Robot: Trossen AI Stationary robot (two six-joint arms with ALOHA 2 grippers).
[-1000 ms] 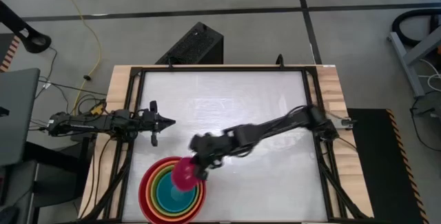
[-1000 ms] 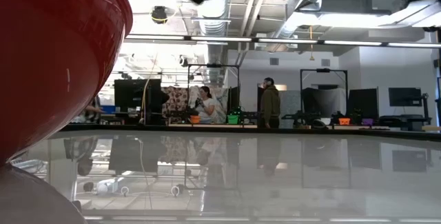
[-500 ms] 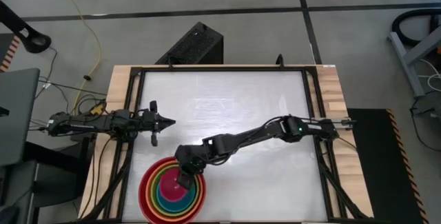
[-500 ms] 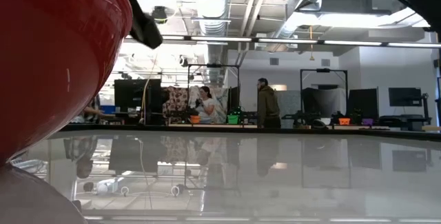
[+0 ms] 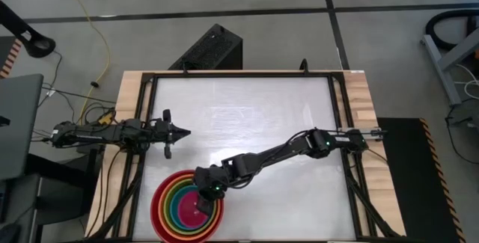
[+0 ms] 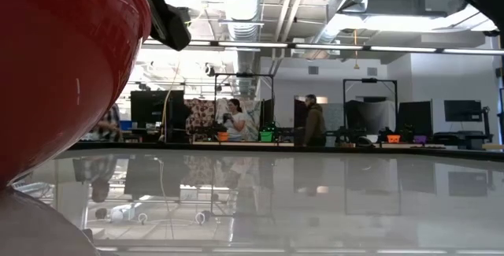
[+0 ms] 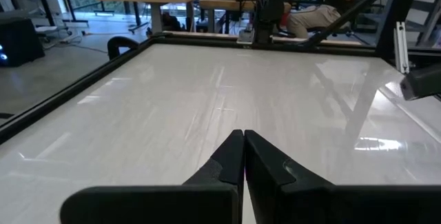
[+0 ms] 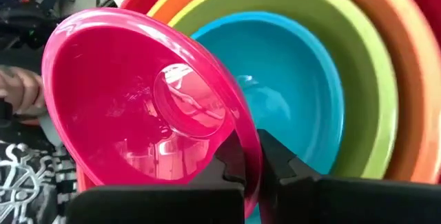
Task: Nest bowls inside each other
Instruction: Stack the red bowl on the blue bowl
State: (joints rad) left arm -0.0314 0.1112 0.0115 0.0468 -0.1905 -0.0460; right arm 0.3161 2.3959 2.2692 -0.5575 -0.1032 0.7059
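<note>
The big red bowl [image 5: 155,207] stands near the table's near edge, left of the middle, and fills the left of the low view [image 6: 63,67]. Nested in it are the orange bowl [image 8: 386,38], the lime green bowl [image 8: 358,79] and the teal bowl [image 8: 296,93]. My right gripper [image 5: 203,200] reaches over this stack, shut on the magenta-pink bowl [image 8: 138,107], which hangs tilted above the teal bowl. My left gripper [image 7: 244,145] is shut and holds nothing, level at the table's left edge [image 5: 182,131]. My right gripper pinches the magenta-pink bowl's rim [image 8: 249,141], one finger [image 8: 231,165] inside the bowl and the other outside its wall. The fingers slant down from the table's right. The bowl is tipped steeply, its opening toward the wrist; whether it touches the teal bowl I cannot tell.
The white tabletop [image 5: 247,116] has a black frame around it [image 5: 337,123] and wooden strips at both sides. Beyond the far edge, the low view shows a room with people and desks [image 6: 307,122].
My right gripper has gone down and toward the table's near left corner with the magenta-pink bowl. The bowl, earlier over the stack's far rim, now hangs inside the stack above the teal bowl, still tilted.
</note>
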